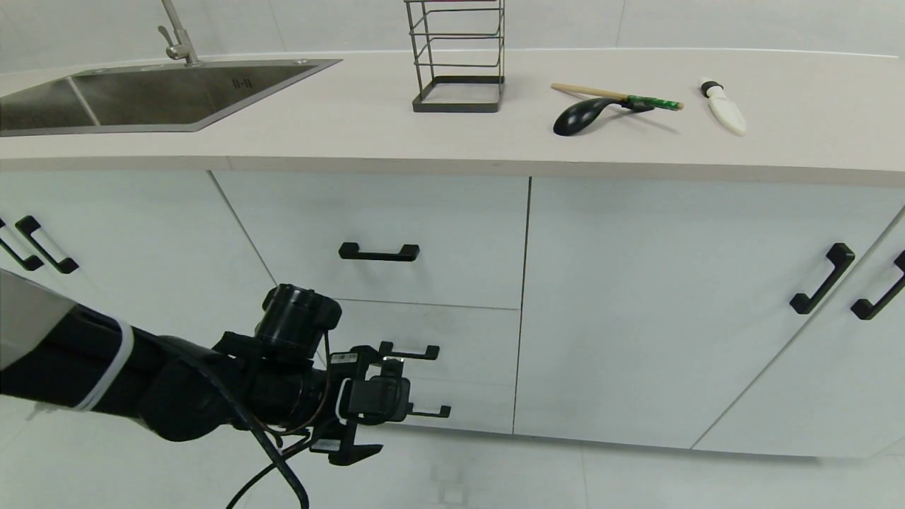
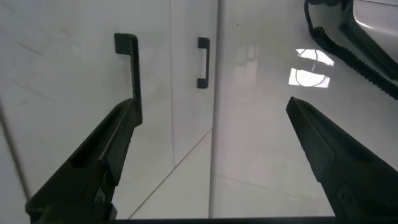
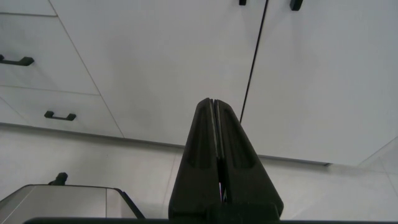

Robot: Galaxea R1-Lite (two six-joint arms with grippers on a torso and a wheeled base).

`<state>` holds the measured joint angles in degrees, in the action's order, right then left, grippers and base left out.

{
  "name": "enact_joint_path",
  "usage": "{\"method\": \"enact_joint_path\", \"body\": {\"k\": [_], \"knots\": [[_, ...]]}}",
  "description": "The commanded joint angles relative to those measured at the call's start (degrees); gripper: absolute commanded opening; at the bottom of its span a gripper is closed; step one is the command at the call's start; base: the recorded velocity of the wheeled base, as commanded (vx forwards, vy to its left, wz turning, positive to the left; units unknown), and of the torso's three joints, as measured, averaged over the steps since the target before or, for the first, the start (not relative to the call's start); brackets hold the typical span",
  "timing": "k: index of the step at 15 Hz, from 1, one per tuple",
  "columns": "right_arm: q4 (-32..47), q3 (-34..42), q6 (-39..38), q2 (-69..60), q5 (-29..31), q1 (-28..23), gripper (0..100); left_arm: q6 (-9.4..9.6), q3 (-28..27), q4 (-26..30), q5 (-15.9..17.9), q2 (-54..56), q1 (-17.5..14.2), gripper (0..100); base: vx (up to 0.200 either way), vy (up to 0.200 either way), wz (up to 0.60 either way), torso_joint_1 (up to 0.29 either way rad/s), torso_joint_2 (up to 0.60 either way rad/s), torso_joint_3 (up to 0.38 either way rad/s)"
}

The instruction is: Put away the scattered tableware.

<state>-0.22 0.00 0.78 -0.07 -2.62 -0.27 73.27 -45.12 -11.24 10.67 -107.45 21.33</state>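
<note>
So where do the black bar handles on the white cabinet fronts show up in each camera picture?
Head view: black bar handles on the upper drawer mid-picture, others on the doors at both sides.
Left wrist view: two handles on the fronts ahead of the open left end effector.
Right wrist view: two handles on the stacked drawers beyond the shut right end effector.
Shared landmark: white cabinet fronts meeting the pale floor.

Bright, even light — floor [image 2: 311, 70] glare (soft shadow under spoon [image 1: 584, 115]).

Head camera above counter [image 1: 318, 120] looking down, both wrist cameras low, facing the shared cabinet fronts [image 1: 650, 304]
</note>
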Motion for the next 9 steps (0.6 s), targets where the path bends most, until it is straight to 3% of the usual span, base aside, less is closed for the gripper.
{"method": "enact_joint_path", "body": {"k": [1,2,5,9], "knots": [[-0.04,0.0,0.01,0.07,-0.02,0.0,0,-2.6,1.79,-2.91,-1.53,-3.12,2.22,100,0.0,0.0,0.0,0.0,0.0,0.0],[-0.04,0.0,0.01,0.07,-0.02,0.0,0,-5.41,3.37,-7.13,-3.46,-4.09,3.54,100,0.0,0.0,0.0,0.0,0.0,0.0],[-0.04,0.0,0.01,0.07,-0.02,0.0,0,-9.81,7.24,-15.74,-7.94,-5.67,5.12,100,0.0,0.0,0.0,0.0,0.0,0.0],[-0.04,0.0,0.01,0.07,-0.02,0.0,0,-10.25,7.24,-22.42,-11.63,-7.78,4.86,100,0.0,0.0,0.0,0.0,0.0,0.0]]}}
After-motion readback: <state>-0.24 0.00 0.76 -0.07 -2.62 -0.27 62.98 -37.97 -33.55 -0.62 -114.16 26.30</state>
